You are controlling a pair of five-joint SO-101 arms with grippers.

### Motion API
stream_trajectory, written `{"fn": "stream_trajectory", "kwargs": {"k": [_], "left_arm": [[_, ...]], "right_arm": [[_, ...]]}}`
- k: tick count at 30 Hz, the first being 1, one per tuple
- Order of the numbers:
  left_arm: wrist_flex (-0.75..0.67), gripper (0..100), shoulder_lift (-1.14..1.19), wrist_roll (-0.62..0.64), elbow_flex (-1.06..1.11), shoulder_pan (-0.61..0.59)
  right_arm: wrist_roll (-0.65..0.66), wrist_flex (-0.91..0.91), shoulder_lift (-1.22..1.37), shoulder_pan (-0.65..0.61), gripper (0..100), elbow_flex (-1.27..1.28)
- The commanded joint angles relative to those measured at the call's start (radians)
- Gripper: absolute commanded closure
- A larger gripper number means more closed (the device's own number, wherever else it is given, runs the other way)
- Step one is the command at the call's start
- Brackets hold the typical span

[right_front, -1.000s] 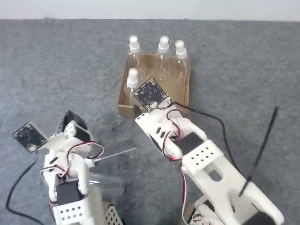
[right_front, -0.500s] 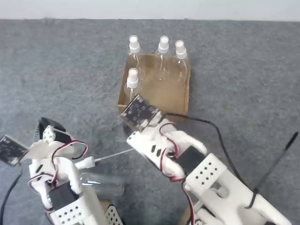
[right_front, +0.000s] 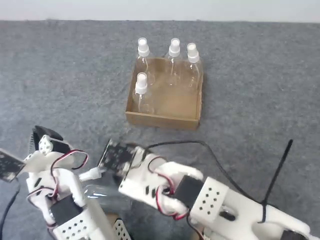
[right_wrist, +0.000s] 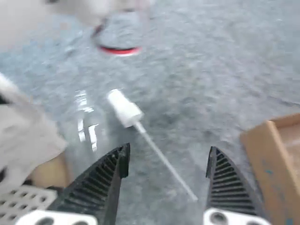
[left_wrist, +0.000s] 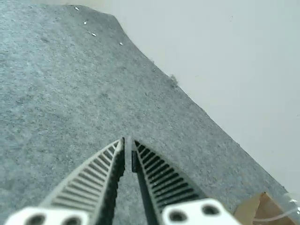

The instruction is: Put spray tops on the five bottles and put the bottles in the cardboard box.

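The cardboard box [right_front: 165, 117] holds several clear bottles with white spray tops, one of them [right_front: 141, 90] at the front left. A fifth clear bottle [right_front: 107, 196] [right_wrist: 84, 126] lies on its side, uncapped, at the table's front between the arms. A loose spray top [right_front: 93, 174] [right_wrist: 123, 108] with its long thin tube lies beside it. My right gripper [right_wrist: 166, 164] hangs open above the tube, holding nothing. My left gripper [left_wrist: 127, 143] is shut and empty at the front left, pointing away over the carpet.
Grey carpet [right_front: 260, 90] covers the table up to a pale wall [left_wrist: 225, 56]. The right arm's body [right_front: 200, 197] and its cable [right_front: 220, 165] stretch across the front middle. A corner of the box [right_wrist: 274, 159] lies close to my right gripper.
The right arm has swung from the box's front edge down and left to above the loose spray top. The left arm has pulled left and slightly to the front.
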Motion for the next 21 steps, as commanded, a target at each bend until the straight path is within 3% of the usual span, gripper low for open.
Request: {"fn": "stream_trajectory", "kwargs": {"k": [1,11,21], "left_arm": [[-0.035,98,-0.008,-0.003,-0.056,-0.003],[-0.035,98,-0.008,-0.003,-0.056,-0.003],[-0.037,98,-0.008,-0.002,-0.056,-0.034]], "right_arm": [[0.006,0.018,-0.039,-0.084,78.6,-0.012],[0.006,-0.053,0.127,-0.183,78.3,0.006],[0.005,-0.061,0.22,-0.188,78.5,0.008]]}}
